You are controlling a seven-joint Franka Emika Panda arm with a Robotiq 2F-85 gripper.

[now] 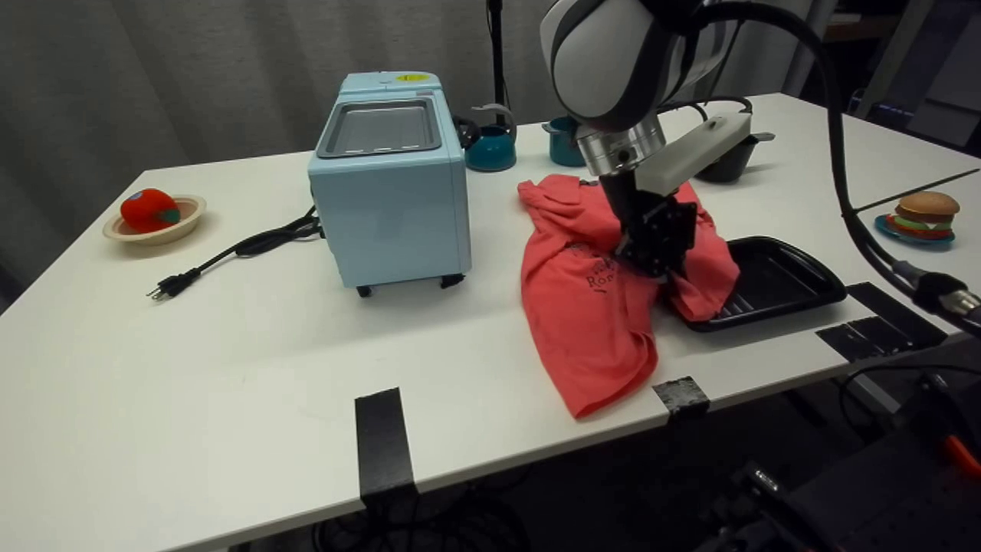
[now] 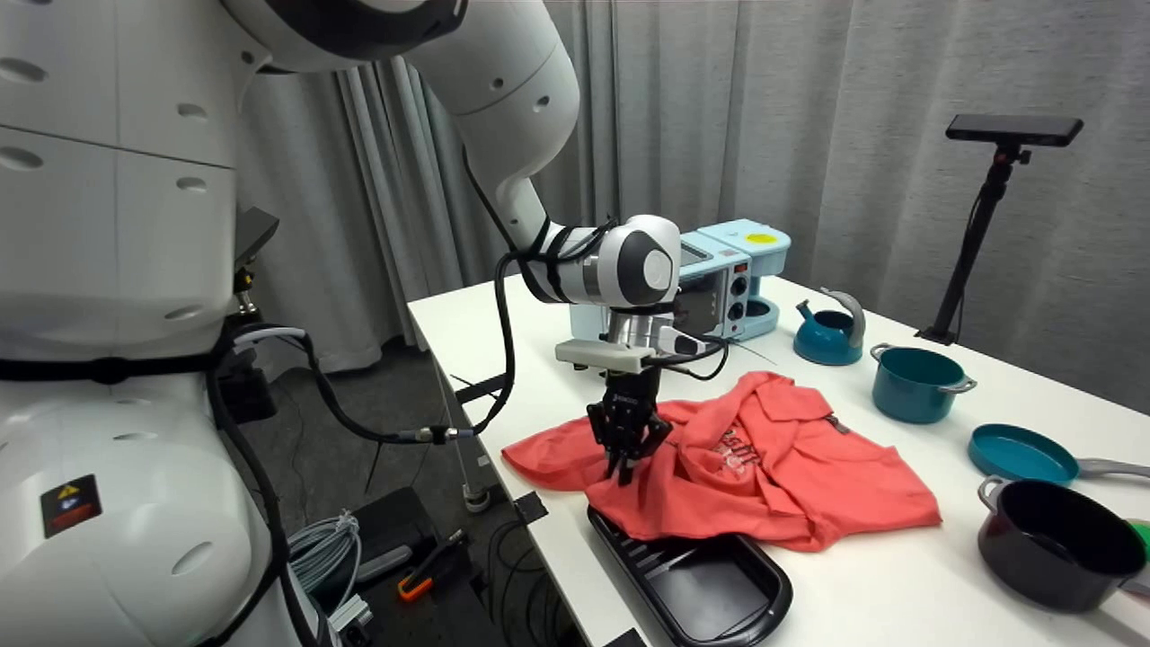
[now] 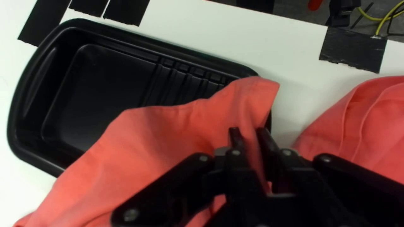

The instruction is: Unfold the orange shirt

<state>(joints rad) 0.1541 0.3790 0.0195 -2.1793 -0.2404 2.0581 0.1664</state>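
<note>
The orange shirt point(image 1: 567, 322) lies rumpled on the white table in both exterior views point(image 2: 853, 485). Its dark chest print faces up among folds. One end reaches near the table's front edge, and another part drapes over a black baking tray point(image 1: 774, 313). My gripper point(image 2: 622, 469) is low over the shirt, beside the tray. In the wrist view the two fingers point(image 3: 247, 132) stand close together with a raised fold of the shirt point(image 3: 151, 135) pinched between them. A corner of the fabric lies over the tray's rim point(image 3: 14, 110). Part of the shirt is hidden behind the gripper.
A light-blue box appliance point(image 1: 391, 215) stands beside the shirt, its black cord point(image 1: 264, 241) on the table. A teal kettle point(image 2: 827, 337), teal pot point(image 2: 916, 395), teal pan point(image 2: 1020, 454) and black pot point(image 2: 1051, 557) stand behind. A toy burger point(image 1: 926, 215) sits on a plate.
</note>
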